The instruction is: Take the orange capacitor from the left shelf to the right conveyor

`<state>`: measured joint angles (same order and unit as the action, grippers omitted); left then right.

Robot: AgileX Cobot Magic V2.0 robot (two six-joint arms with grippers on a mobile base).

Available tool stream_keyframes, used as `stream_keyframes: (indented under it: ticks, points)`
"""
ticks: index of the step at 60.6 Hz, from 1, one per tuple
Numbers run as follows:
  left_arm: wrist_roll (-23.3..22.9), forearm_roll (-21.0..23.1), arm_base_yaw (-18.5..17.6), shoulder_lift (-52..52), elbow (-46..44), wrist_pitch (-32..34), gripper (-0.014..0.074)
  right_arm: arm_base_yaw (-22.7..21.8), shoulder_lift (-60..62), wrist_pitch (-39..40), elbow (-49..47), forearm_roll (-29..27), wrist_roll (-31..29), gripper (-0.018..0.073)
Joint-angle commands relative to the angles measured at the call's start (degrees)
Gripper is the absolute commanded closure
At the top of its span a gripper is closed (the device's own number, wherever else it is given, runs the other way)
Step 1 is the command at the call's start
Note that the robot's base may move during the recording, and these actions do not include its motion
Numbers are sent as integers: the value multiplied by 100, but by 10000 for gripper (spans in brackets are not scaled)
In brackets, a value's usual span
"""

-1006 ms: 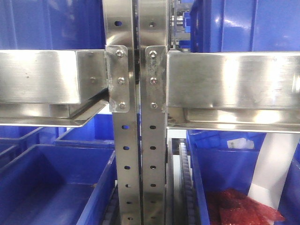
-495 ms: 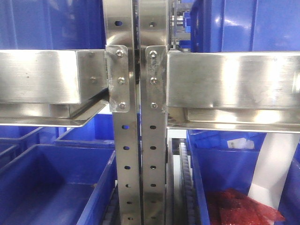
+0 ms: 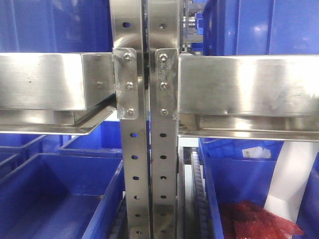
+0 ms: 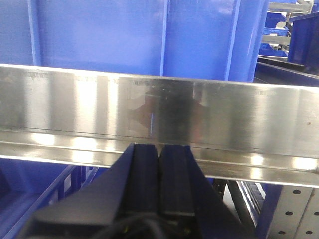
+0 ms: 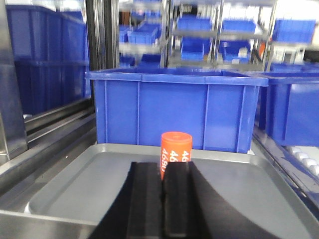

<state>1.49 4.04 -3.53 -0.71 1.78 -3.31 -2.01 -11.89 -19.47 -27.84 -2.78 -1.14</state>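
The orange capacitor (image 5: 176, 148) stands upright at centre frame on a grey tray (image 5: 70, 191), straight ahead of the right gripper (image 5: 162, 172), whose jaws look pressed together and empty. The left gripper (image 4: 159, 152), likewise closed, faces the left shelf (image 4: 75, 107).

Two perforated uprights (image 3: 134, 174) (image 3: 163, 174) were in the front view, two bolted brackets (image 3: 125, 83) (image 3: 163, 82) (three bolts showed on each), two shiny horizontal beams (image 3: 45, 82) (image 3: 249, 84), one heap of red pieces (image 3: 259, 221), one orange capacitor (image 5: 176, 149) and one grey tray (image 5: 75, 194) in the right wrist view, blue bins (image 3: 60, 199) beyond a sure count.
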Motion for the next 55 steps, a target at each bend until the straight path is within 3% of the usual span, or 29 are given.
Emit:
stream_keyframes:
  ticks: [1,18,45,55]
  points:
    - [-9,20,1,-65,-26,514,723,-42,-630,316,-463,-5,9,450]
    - [-9,20,1,-65,-26,514,723,-42,-2405,845,-762,-5,9,-82]
    - [-9,20,1,-65,-26,514,723,-48,-4550,2874,-876,-137,9,-72]
    - [-9,20,1,-65,-26,514,723,-71,-4913,3186,-907,-143,9,-72]
